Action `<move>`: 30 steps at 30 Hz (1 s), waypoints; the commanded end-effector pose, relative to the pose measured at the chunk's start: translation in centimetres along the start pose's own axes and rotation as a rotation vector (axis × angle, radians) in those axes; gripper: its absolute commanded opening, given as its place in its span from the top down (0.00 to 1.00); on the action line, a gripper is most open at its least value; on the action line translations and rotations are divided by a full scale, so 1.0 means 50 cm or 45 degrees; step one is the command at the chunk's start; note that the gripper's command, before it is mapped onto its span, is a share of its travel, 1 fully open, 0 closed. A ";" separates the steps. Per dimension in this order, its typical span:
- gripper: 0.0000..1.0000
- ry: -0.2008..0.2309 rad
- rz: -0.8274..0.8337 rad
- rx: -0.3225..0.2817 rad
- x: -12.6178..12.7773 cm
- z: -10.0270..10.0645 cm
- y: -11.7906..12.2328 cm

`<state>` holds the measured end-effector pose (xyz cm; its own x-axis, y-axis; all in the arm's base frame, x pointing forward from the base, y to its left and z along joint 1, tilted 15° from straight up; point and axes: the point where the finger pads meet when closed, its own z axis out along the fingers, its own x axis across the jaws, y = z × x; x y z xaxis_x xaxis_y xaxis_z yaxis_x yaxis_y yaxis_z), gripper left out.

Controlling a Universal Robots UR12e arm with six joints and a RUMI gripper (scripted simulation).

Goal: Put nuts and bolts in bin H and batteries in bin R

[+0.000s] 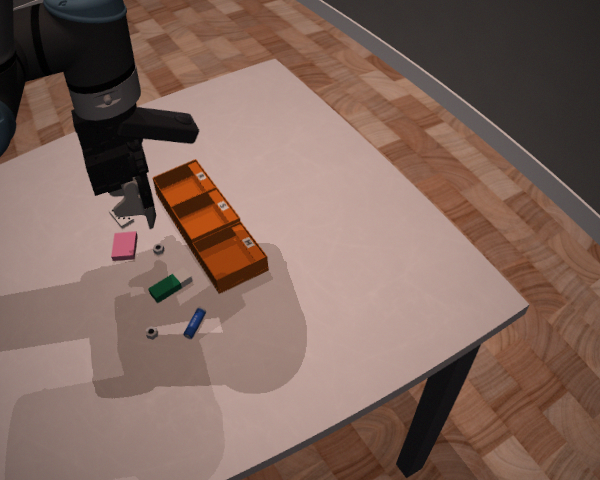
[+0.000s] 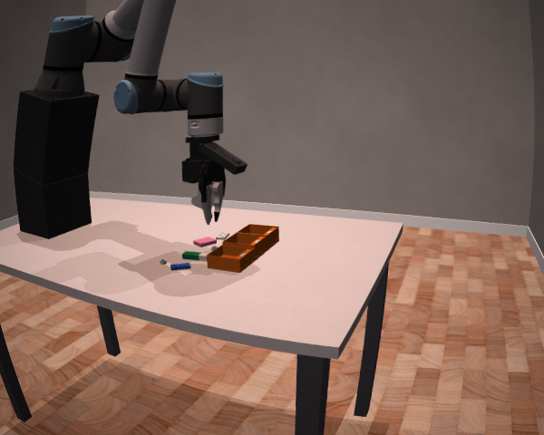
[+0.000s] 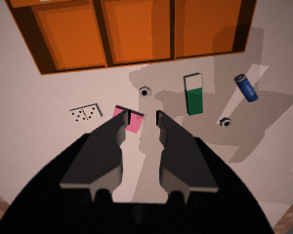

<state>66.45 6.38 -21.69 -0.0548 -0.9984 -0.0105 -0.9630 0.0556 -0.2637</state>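
Three joined orange bins stand upright in a row: bin R at the far end, bin S in the middle, bin H nearest. All look empty. One nut lies beside bin S, a second nut further forward. A blue battery lies near the second nut. My gripper hangs above the table, over the pink eraser's edge, fingers slightly apart with nothing between them.
A pink eraser, a white domino and a green block with a white end lie on the table left of the bins. The arm's black base stands at the table's far left.
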 end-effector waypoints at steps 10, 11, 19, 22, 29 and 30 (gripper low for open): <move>0.82 0.000 0.000 0.001 0.000 0.063 -0.001; 0.82 0.000 0.000 0.001 0.000 0.071 -0.001; 0.82 0.000 0.000 0.001 0.000 0.112 -0.001; 0.82 0.000 0.000 0.001 0.000 0.112 -0.001; 0.82 0.000 0.000 0.001 0.000 0.120 -0.001; 0.82 0.000 0.000 0.001 0.000 0.122 -0.001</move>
<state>67.98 6.35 -27.18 -0.0548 -0.9984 -0.0105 -0.9630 0.0556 -0.2636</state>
